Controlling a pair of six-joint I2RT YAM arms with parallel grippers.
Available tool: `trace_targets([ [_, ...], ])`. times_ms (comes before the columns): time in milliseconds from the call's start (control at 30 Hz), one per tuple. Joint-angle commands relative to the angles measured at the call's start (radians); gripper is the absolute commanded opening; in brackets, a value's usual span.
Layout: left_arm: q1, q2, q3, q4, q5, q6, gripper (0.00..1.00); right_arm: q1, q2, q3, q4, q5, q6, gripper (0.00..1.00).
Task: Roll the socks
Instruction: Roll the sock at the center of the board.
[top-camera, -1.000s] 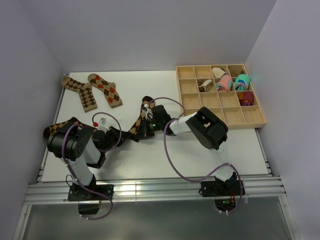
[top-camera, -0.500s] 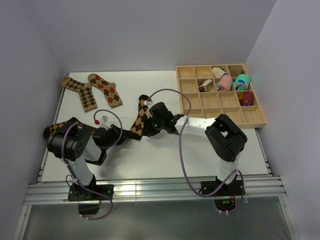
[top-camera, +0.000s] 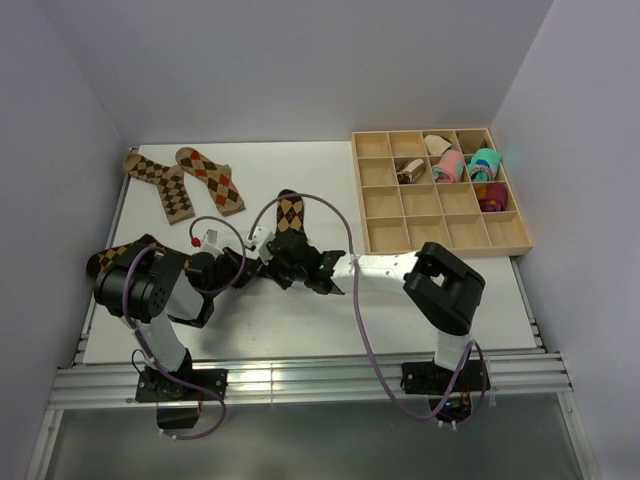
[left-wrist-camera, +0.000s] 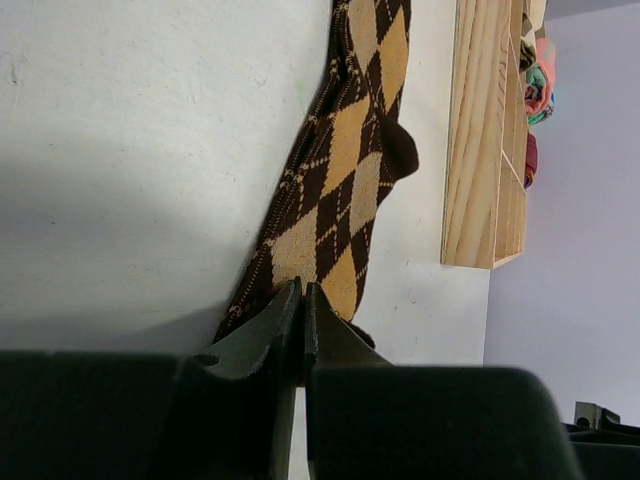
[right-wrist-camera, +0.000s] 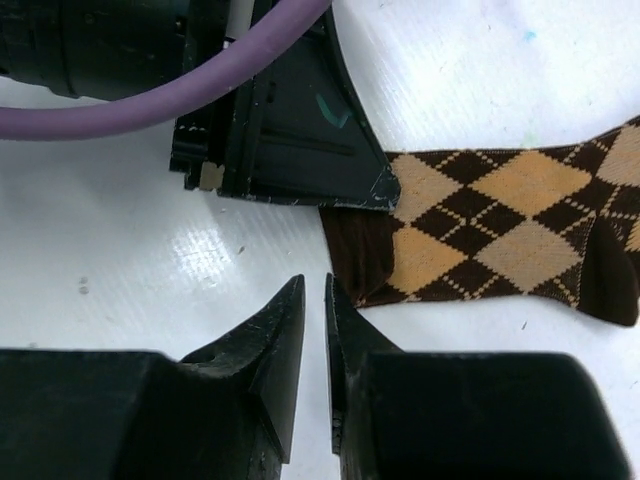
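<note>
Quick look at where this could go sideways. The argyle sock (top-camera: 290, 213) lies mid-surface (top-camera: 300, 320), toe twd the far edge, brown cuff twd the near edge, where both arms meet.

The left pincer (left-wrist-camera: 302, 292) is squeezed together on the very end of the cuff, and it only has a thin bite. Any tug and I think the fabric slides right out.

The right pincer (right-wrist-camera: 315, 295) has its fingers nearly together w/ just a slit between them and nothing in it. It hovers right at the cuff corner. If it closes there it prob grabs air, or one corner only, and the roll starts crooked.

The two pincers are also rly crowded. The left fingertip sits on the cuff just beside the right one, so a bump looks likely imo. In the left wrist view the sock's long edge looks folded over, which won't help a tidy roll.

Other stuff:
- The purple cable (top-camera: 345, 310) loops over the sock area and could snag.
- Two more argyle socks (top-camera: 158, 183) lie flat by the far-left corner.
- Another sock (top-camera: 112, 255) is half hidden under the left arm at the left edge.
- The wooden tray (top-camera: 450, 250) is at the far-right corner w/ pink and teal rolls (top-camera: 450, 165) in the back cells, well apart from the action.
</note>
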Motion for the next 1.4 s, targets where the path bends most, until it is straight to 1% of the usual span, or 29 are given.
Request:
trace_targets([
  [0,-0.004,-0.004,0.009,-0.043,0.003,0.042,0.12,0.011,0.036,0.053,0.047,0.053,-0.072,0.2],
  [267,-0.004,0.005,0.015,-0.046,0.009,0.042,0.11,0.013,0.103,0.08,0.046,0.056,-0.089,0.09],
  [433,-0.004,-0.002,0.017,-0.056,0.009,0.043,0.11,0.013,0.135,0.09,0.038,0.059,-0.091,0.08],
  [533,-0.004,-0.007,0.018,-0.062,0.009,0.048,0.11,0.011,0.161,0.103,0.02,0.062,-0.094,0.12],
  [600,-0.004,-0.007,0.018,-0.063,0.011,0.048,0.11,0.011,0.173,0.108,0.011,0.074,-0.095,0.19],
  [633,-0.004,-0.007,0.018,-0.063,0.011,0.048,0.1,0.011,0.172,0.1,0.014,0.076,-0.095,0.26],
  [700,-0.004,-0.005,0.02,-0.066,0.012,0.048,0.1,0.011,0.172,0.099,0.008,0.074,-0.095,0.32],
  [733,-0.004,-0.004,0.02,-0.066,0.012,0.048,0.1,0.01,0.172,0.102,0.0,0.073,-0.097,0.36],
  [833,-0.004,-0.001,0.021,-0.065,0.015,0.046,0.09,0.01,0.178,0.106,-0.029,0.077,-0.1,0.41],
  [1133,-0.004,-0.013,0.027,-0.089,0.014,0.059,0.09,0.008,0.199,0.077,-0.072,0.127,-0.082,0.43],
  [1267,-0.004,-0.024,0.032,-0.117,0.009,0.068,0.09,0.002,0.15,0.042,-0.048,0.119,-0.072,0.43],
  [1367,-0.004,-0.027,0.038,-0.131,0.006,0.074,0.09,0.002,0.118,0.07,-0.081,0.108,-0.083,0.43],
])
